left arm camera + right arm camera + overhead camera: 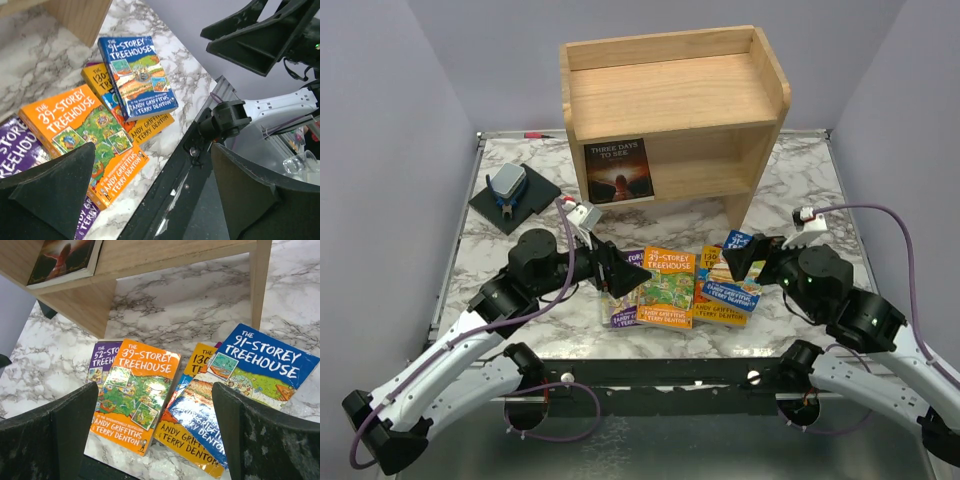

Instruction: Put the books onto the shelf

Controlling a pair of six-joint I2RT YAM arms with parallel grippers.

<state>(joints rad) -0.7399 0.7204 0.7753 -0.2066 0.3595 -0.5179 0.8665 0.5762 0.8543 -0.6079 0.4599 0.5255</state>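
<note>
Books (668,285) lie flat on the table (800,185) between the left tool (617,270) and right tool (745,258), both spread wide.

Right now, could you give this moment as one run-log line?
books: flat on table, overlapping, none shelved | shelf: dark book in lower tier | left gripper: open, over books | right gripper: open, over books

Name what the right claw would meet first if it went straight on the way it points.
Probably the orange "39-Storey Treehouse" paperback, framed between the tips of the open right claw; depth is unclear, so the yellow paperback beside it could come first.
</note>
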